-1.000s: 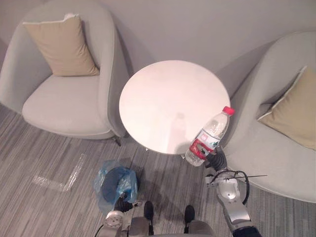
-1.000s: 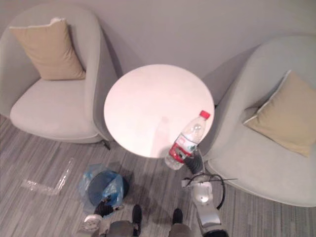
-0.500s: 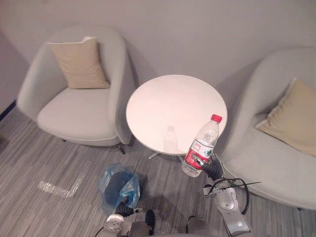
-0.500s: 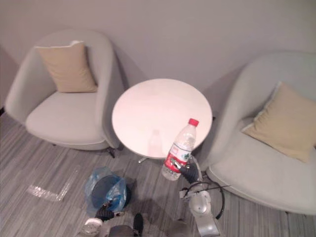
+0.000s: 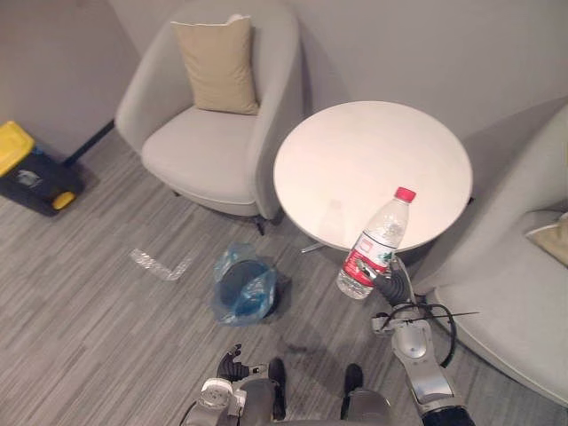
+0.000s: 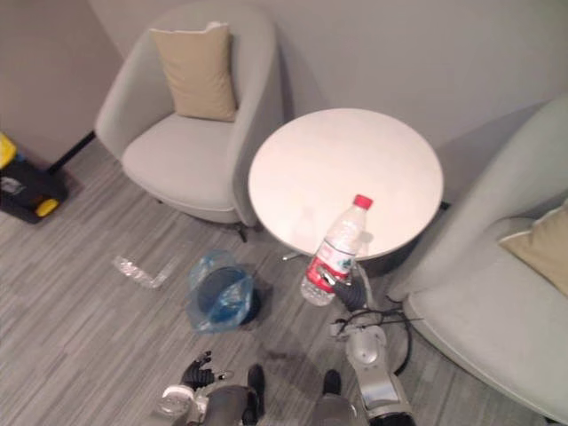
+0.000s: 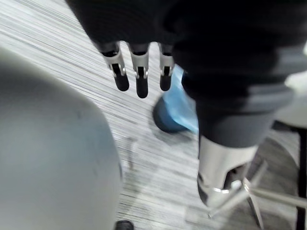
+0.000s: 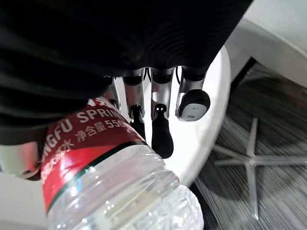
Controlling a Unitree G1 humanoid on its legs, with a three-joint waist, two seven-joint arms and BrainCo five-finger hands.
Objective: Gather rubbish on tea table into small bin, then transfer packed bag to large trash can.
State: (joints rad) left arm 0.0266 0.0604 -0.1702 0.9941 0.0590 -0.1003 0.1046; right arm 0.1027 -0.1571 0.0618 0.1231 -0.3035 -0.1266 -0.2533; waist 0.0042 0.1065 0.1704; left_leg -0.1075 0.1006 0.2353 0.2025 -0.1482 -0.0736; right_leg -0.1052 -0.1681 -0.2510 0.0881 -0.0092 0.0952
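Grey armchair (image 5: 204, 151) with tan cushion (image 5: 217, 53), second armchair (image 5: 506, 311) opposite, clear wrapper (image 5: 161, 264) on carpet (image 5: 80, 311).

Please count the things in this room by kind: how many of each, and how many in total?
Armchairs: 2
Cushions: 2
Round table: 1
Water bottle: 1
Small bin with blue bag: 1
Yellow-lidded can: 1
Clear strip on floor: 1
Total: 9

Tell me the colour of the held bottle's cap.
Red. The cap of the bottle shows best in the left eye view.

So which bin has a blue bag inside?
The small bin beside the tea table; the large trash can, far left, has a yellow lid.
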